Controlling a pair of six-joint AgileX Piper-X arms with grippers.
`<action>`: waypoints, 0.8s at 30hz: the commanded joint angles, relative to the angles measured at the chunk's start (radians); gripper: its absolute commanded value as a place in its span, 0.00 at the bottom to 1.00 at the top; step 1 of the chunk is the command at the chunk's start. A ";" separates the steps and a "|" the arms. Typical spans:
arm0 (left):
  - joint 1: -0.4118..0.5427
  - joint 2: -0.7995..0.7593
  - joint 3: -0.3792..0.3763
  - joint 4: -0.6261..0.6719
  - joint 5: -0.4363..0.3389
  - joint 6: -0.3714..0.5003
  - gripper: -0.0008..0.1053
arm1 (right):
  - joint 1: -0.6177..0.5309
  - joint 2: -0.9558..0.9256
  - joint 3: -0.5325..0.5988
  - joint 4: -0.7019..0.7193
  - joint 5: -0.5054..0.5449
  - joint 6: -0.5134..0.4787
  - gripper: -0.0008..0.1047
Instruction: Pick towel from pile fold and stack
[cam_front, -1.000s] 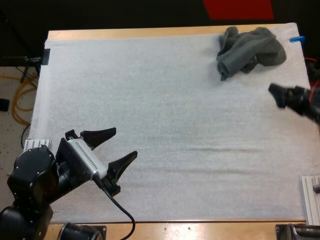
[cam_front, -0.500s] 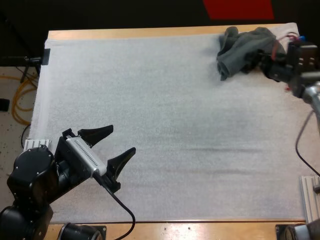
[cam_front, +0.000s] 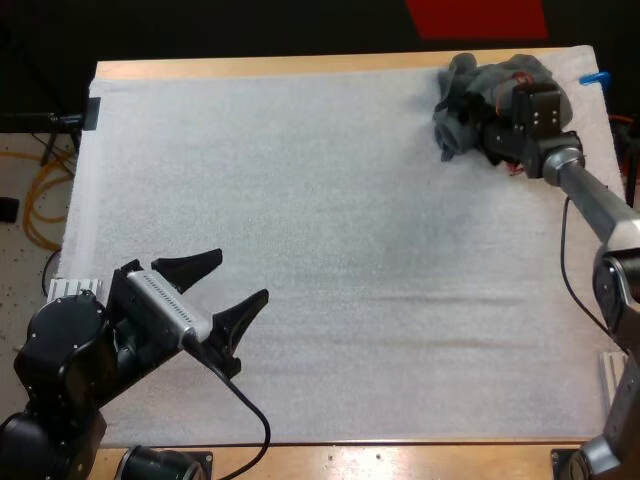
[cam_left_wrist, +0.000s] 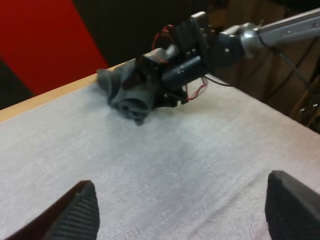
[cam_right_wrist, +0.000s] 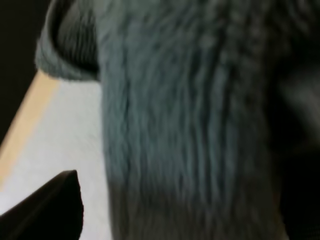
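Right end effector (cam_front: 487, 124) has swung, apparently onto the crumpled towel (cam_front: 455, 100), grip impossible to tell; left end effector (cam_front: 244, 275) spread.

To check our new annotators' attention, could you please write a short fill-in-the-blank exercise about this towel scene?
1. The left pincer is ___ above the white mat.
2. The towel lies ___, not folded.
3. The right pincer is at that towel, in the mat's far ___ corner as the high view shows it.
Missing words: open; crumpled; right.
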 joint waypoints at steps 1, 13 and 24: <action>-0.003 -0.002 -0.005 -0.012 -0.015 -0.010 0.64 | 0.000 -0.003 -0.016 -0.031 -0.020 0.037 0.64; -0.003 -0.002 -0.005 -0.012 -0.021 -0.010 0.64 | -0.003 -0.037 -0.052 -0.074 -0.268 0.010 0.01; -0.003 -0.002 -0.005 -0.012 -0.021 -0.010 0.64 | -0.003 -0.389 -0.051 -0.072 -0.272 -0.455 0.01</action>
